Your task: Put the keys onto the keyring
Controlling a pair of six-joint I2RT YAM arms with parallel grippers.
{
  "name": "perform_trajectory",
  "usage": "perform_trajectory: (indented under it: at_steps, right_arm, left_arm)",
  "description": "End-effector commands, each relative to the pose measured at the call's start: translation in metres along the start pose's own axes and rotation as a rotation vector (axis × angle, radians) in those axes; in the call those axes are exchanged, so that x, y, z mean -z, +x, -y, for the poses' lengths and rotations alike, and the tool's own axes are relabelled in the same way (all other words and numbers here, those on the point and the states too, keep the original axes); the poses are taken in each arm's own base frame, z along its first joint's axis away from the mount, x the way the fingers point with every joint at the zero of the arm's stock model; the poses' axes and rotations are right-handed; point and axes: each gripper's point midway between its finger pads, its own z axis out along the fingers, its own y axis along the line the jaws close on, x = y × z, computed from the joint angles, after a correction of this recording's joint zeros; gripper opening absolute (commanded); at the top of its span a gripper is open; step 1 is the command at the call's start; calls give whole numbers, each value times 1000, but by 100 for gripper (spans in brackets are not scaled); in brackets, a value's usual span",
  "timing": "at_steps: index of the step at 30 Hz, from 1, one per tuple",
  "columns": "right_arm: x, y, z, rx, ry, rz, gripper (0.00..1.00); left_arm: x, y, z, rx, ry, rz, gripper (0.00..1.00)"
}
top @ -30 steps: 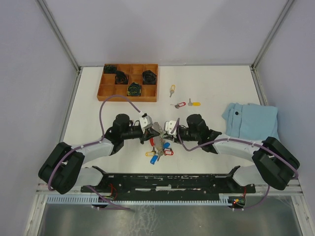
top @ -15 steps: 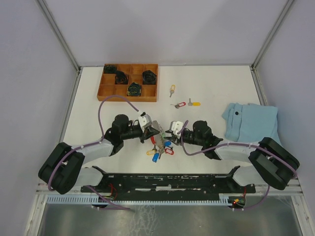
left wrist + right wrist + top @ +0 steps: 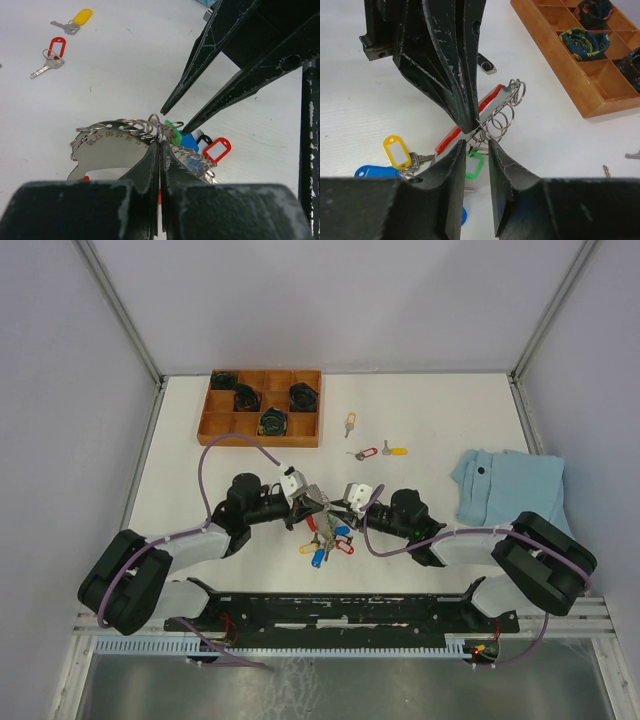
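From above, the keyring (image 3: 326,538) is close to the middle of the tabletop (image 3: 440,410), midway between its left and right edges. The left jaws and right jaws meet over it. 3 keys (image 3: 365,453) lie apart from it, toward the far edge.

In the left wrist view, the left jaws are pressed shut on 1 ring of the keyring (image 3: 117,142).

In the right wrist view, the right jaws have a narrow gap, with small rings between the tips. I cannot tell if they touch.
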Motion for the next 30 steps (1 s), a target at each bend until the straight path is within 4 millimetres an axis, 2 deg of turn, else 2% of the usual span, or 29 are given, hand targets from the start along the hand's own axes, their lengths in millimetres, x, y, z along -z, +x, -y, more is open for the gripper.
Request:
perform_trajectory:
  at_steps: [1, 8, 16, 19, 30]
  right_arm:
    - [-2, -7, 5, 5, 32, 31, 31]
    - [-4, 1, 4, 2, 27, 8, 23]
    - [-2, 5, 5, 23, 34, -15, 1]
    - [0, 3, 7, 53, 29, -35, 1]
    - [4, -16, 13, 208, -52, -127, 1]
  left_arm:
    - [0, -22, -6, -38, -21, 75, 3]
    - [0, -23, -5, -39, -19, 79, 3]
    - [1, -25, -6, -36, -26, 88, 3]
    - [0, -25, -5, -27, -25, 89, 3]
    - [0, -21, 3, -34, 32, 56, 27]
